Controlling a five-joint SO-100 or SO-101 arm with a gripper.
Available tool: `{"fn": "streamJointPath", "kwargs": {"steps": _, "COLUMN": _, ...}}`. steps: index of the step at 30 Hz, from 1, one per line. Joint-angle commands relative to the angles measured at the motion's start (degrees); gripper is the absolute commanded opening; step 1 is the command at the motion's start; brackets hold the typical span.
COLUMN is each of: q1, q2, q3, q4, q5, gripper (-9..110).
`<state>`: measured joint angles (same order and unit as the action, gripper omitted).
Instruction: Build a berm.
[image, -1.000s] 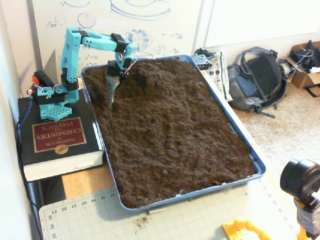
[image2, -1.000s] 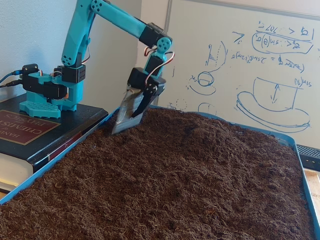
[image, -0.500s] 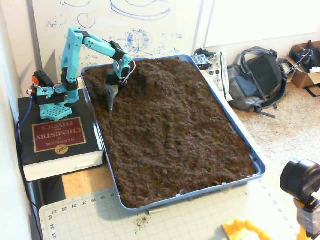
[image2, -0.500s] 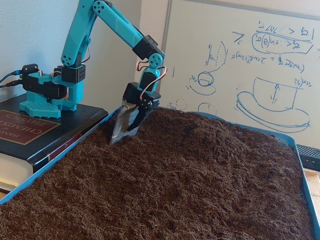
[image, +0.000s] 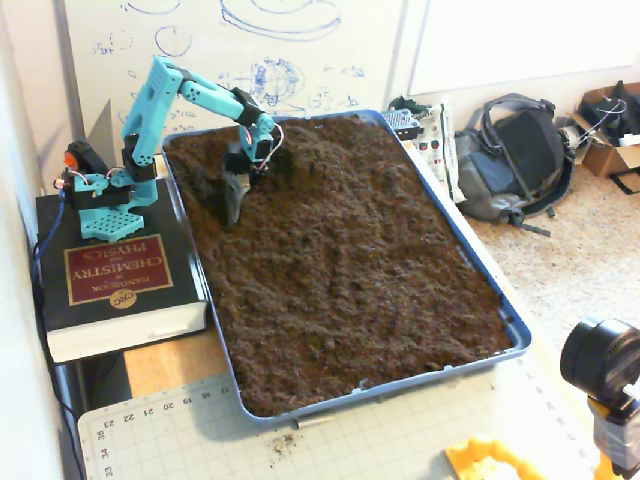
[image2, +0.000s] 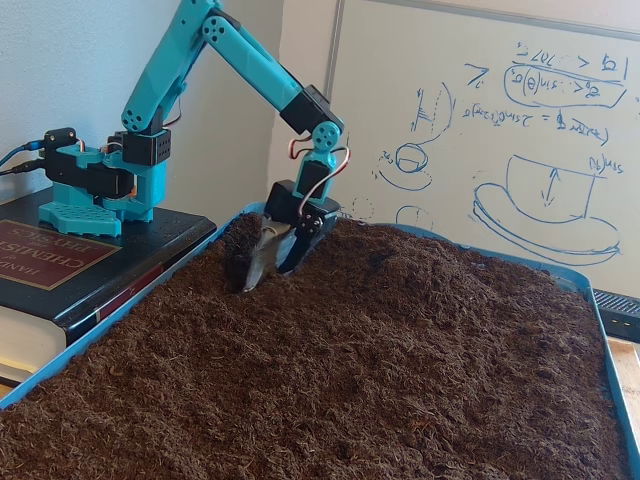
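Finding the berm (image: 318, 135) at the far end of the blue tray (image: 487, 290), close against the rim below the whiteboard (image: 260, 50). Showing only as a low, rounded swell of dark soil, barely lifting above the flatter soil (image: 350, 290) that fills the rest of the tray. Lying with its long axis across the tray's width, along that far short wall, one end pointing toward the arm's corner and the other toward the opposite far corner. Fading softly at both ends, so not telling exactly where it stops. Appearing in a fixed view as the berm (image2: 440, 262) rising gently toward the back rim.

Reaching down from the teal arm (image: 200, 92) at the berm's arm-side end, near the tray's long wall on the left in a fixed view. Pressing the gripper (image: 232, 210) tip-first into the soil, tilted, with a flat metal blade (image2: 257, 258) on one side and a black finger (image2: 303, 240) on the other. Standing narrowly parted in a slim V at the gripper (image2: 266, 276), gripping nothing that can be made out, tips sunk among the crumbs. Piling a small dark heap of soil (image2: 238, 232) just beside the blade on the arm's side.

Resting the arm's base on a thick dark book (image: 110, 275) just beside the tray.
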<state>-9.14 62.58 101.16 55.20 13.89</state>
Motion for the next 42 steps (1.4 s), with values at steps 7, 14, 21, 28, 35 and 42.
{"fn": "streamJointPath", "kwargs": {"steps": 7, "q1": 1.41, "q2": -2.11, "q3": -18.54, "q4": -3.69, "q5": -6.33, "gripper": 0}}
{"fn": "streamJointPath", "kwargs": {"steps": 14, "q1": 1.41, "q2": -1.76, "q3": -23.64, "q4": -3.69, "q5": -9.76, "gripper": 0}}
{"fn": "streamJointPath", "kwargs": {"steps": 21, "q1": 1.41, "q2": -1.67, "q3": -29.00, "q4": -3.69, "q5": -10.90, "gripper": 0}}
{"fn": "streamJointPath", "kwargs": {"steps": 28, "q1": 1.49, "q2": -1.67, "q3": -32.34, "q4": -3.60, "q5": -11.43, "gripper": 0}}
{"fn": "streamJointPath", "kwargs": {"steps": 35, "q1": 2.90, "q2": -0.26, "q3": -30.41, "q4": -0.70, "q5": -11.43, "gripper": 0}}
{"fn": "streamJointPath", "kwargs": {"steps": 42, "q1": 4.83, "q2": 6.42, "q3": -27.51, "q4": 24.08, "q5": -12.48, "gripper": 0}}
